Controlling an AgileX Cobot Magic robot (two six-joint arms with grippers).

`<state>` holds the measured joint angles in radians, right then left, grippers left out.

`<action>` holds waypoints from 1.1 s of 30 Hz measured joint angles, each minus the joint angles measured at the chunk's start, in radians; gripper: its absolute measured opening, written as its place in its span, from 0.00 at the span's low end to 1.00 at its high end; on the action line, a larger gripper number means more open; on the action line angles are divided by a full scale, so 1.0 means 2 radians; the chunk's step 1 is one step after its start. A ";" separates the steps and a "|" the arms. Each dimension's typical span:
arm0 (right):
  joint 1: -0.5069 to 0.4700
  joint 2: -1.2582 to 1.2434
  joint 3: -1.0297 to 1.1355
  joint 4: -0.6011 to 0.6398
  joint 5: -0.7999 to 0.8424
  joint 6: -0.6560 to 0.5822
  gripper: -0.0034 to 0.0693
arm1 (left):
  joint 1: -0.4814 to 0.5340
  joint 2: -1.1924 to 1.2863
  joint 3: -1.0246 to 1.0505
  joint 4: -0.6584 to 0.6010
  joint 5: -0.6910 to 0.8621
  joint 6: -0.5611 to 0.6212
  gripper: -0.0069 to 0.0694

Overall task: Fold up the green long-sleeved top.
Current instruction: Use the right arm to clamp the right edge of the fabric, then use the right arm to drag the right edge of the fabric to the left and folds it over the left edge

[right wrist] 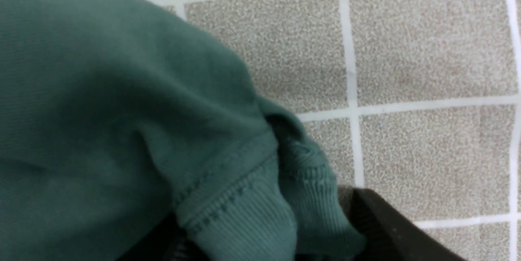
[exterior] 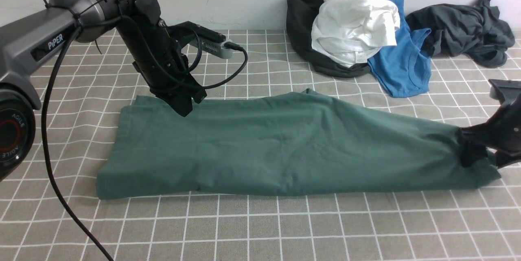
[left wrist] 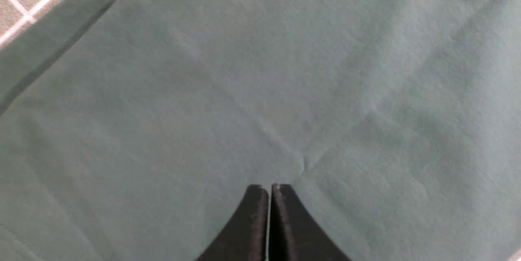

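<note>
Left fingers (exterior: pixel 187 107): we note them pressed flat together with nothing between. Their tips hover over the far-left part of the green long-sleeved top (exterior: pixel 285 147), and small creases fan out from them in the wrist view (left wrist: pixel 260 212).

The top lies as a long folded band across the middle of the counter (exterior: pixel 260 228), running from near the left edge almost to the right edge.

Right fingers (exterior: pixel 472 151): at the right edge, closing on the top's bunched ribbed band (right wrist: pixel 252 216), where the cloth lifts slightly toward them.

Far right corner: a white garment (exterior: pixel 354 25), a blue shirt (exterior: pixel 403 61) and a dark grey garment (exterior: pixel 460 29), heaped apart from the top.
</note>
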<state>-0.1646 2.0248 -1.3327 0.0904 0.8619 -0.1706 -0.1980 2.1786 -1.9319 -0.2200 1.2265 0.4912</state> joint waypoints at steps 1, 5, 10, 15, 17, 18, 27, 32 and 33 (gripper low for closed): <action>0.000 0.000 -0.003 0.000 0.006 -0.007 0.50 | 0.000 -0.001 0.000 0.003 0.000 0.004 0.08; 0.000 -0.020 -0.018 -0.001 0.032 -0.030 0.19 | 0.000 -0.013 0.000 0.010 0.000 0.011 0.08; 0.000 -0.089 -0.045 -0.067 0.061 -0.029 0.08 | 0.000 -0.062 0.000 0.039 0.001 0.012 0.08; 0.000 -0.142 -0.089 -0.134 0.101 -0.006 0.08 | 0.000 -0.114 0.000 0.081 0.002 0.011 0.08; 0.007 -0.165 -0.133 -0.133 0.128 -0.008 0.08 | 0.000 -0.143 0.000 0.099 0.004 0.009 0.08; 0.016 -0.174 -0.158 -0.124 0.145 -0.016 0.08 | 0.000 -0.161 0.000 0.104 0.005 0.005 0.08; 0.186 -0.139 -0.287 -0.006 0.195 -0.066 0.08 | 0.000 -0.262 0.000 0.113 0.014 -0.034 0.08; 0.311 -0.038 -0.323 0.029 0.176 -0.059 0.08 | 0.000 -0.327 0.000 0.113 0.017 -0.061 0.08; 0.327 -0.017 -0.329 0.035 0.166 -0.052 0.08 | 0.000 -0.336 0.000 0.113 0.017 -0.066 0.08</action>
<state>0.4898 1.9903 -1.9902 0.1596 1.1929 -0.2738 -0.1980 1.5075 -1.9327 0.0068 1.2600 0.3588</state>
